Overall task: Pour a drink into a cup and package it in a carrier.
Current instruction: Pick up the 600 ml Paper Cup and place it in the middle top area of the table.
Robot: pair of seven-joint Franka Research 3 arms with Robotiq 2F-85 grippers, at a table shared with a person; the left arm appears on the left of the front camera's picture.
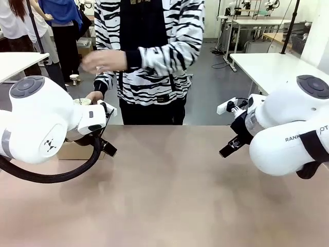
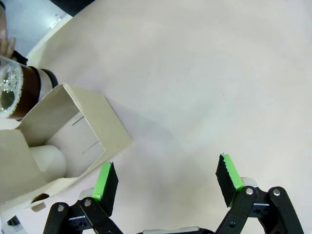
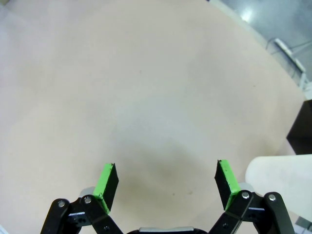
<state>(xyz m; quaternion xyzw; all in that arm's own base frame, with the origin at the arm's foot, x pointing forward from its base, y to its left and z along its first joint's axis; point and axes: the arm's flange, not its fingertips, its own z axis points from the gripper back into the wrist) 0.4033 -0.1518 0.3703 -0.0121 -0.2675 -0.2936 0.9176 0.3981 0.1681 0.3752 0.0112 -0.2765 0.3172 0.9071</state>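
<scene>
Seen from the left wrist, the brown cardboard carrier (image 2: 83,122) stands at the left. The white cup (image 2: 48,158) shows inside its open slot. Just behind it stands a clear glass jug with the dark drink (image 2: 30,87), foam at its top. My left gripper (image 2: 165,163) hangs open over bare table to the right of the carrier, holding nothing. In the front view the carrier (image 1: 72,151) sits behind my left gripper (image 1: 110,129). My right gripper (image 3: 165,165) is open over bare tabletop, and in the front view this right gripper (image 1: 228,128) is at the right.
A person in a striped top stands at the far side; one hand (image 1: 94,96) rests by the jug behind my left arm, the other hand (image 1: 103,60) is raised. A black object (image 3: 300,126) shows at the right edge of the right wrist view. The table (image 1: 169,195) is bare between the arms.
</scene>
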